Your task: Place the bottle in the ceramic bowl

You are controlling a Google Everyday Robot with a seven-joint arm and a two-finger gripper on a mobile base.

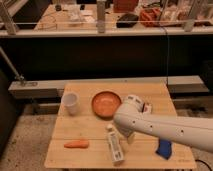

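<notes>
The bottle (115, 145) is slim and white, and it lies on its side on the wooden table (90, 127), near the front edge, cap end pointing away from me. The ceramic bowl (106, 104) is orange, round and shallow, and it stands empty behind the bottle at the table's middle. My white arm reaches in from the lower right. Its gripper (128, 136) hangs open just right of the bottle's upper end, well above the tabletop, with nothing in it. The arm hides most of the gripper.
A white cup (71, 103) stands left of the bowl. An orange carrot (76, 144) lies at the front left. A blue object (163, 148) sits at the front right, partly behind the arm. A small packet (146, 107) shows behind the arm.
</notes>
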